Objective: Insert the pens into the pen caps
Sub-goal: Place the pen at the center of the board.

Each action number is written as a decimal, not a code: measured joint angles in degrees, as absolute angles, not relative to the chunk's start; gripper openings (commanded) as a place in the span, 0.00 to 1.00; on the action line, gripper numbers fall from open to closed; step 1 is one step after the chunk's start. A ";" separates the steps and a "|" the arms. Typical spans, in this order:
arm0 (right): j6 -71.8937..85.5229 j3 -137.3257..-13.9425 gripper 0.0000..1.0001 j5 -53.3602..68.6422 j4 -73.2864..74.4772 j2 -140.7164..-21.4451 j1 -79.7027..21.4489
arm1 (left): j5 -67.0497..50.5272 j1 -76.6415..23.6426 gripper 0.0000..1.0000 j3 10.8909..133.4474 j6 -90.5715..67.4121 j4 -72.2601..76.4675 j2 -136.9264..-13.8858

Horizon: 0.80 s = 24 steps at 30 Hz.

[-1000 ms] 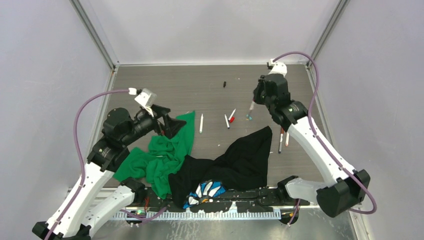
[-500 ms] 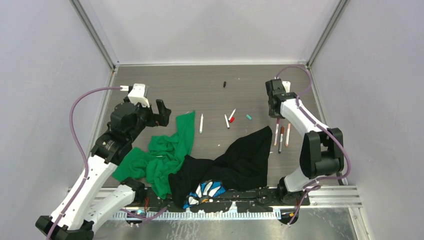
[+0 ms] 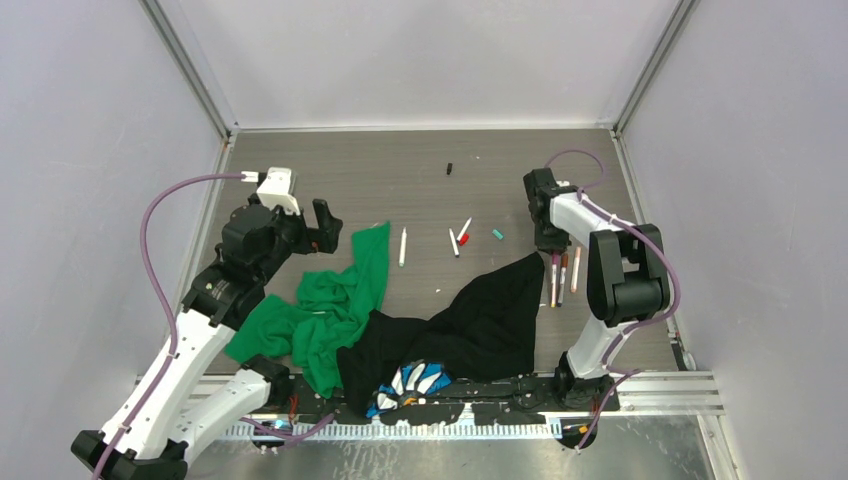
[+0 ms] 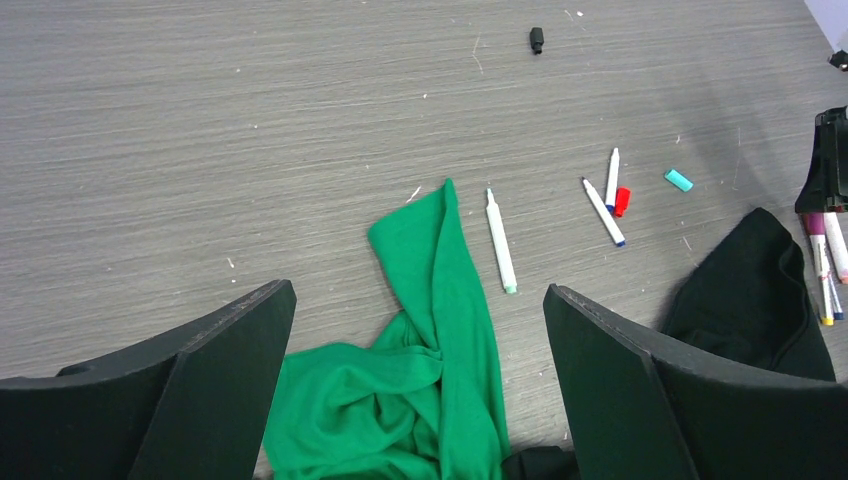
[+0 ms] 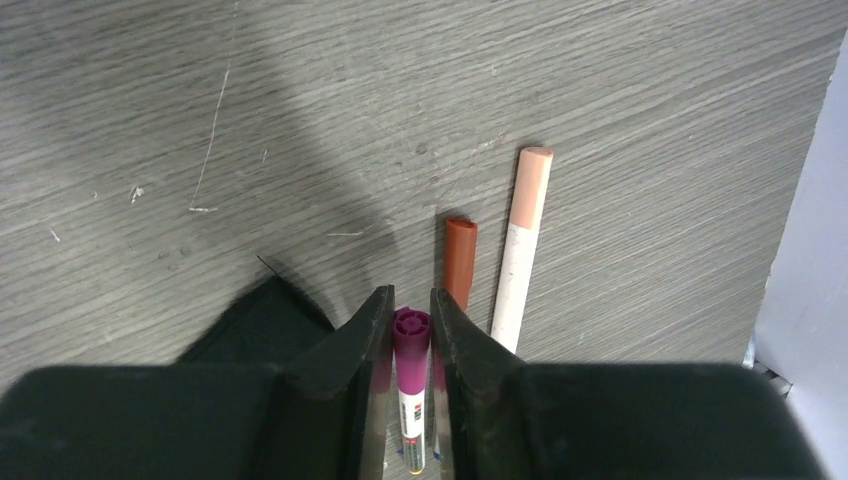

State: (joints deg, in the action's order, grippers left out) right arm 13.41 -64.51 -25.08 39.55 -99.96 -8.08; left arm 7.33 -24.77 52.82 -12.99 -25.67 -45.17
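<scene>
While right gripper point(image 5: 410, 310) pinches the magenta-capped pen point(image 5: 410, 345) between nearly closed jaws, near the table point(image 5: 300, 100) right edge | brown-capped pen point(image 5: 460, 255), peach-capped pen point(image 5: 525, 230) just beside | left gripper point(image 4: 418, 290) jaws spread wide, holding nothing, above green cloth point(image 4: 430, 400)

A grey wood-grain table point(image 3: 380, 170) holds a crumpled green cloth point(image 3: 330, 310) on its left side. A black cloth point(image 3: 490, 320) touches it and spreads rightward. A blue piece point(image 3: 415, 380) with a white-petalled flower pattern lies against the black cloth at the near edge.
</scene>
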 measured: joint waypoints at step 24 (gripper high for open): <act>16.56 -63.44 0.44 -2.50 26.83 -82.85 -22.63 | 9.32 -24.77 0.98 52.80 -12.99 -25.87 -44.60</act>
State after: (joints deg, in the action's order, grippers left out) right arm 16.56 -63.44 -2.50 26.83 -82.85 -22.63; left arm 9.32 -24.77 52.80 -12.99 -25.87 -44.60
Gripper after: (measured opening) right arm 0.470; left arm 0.980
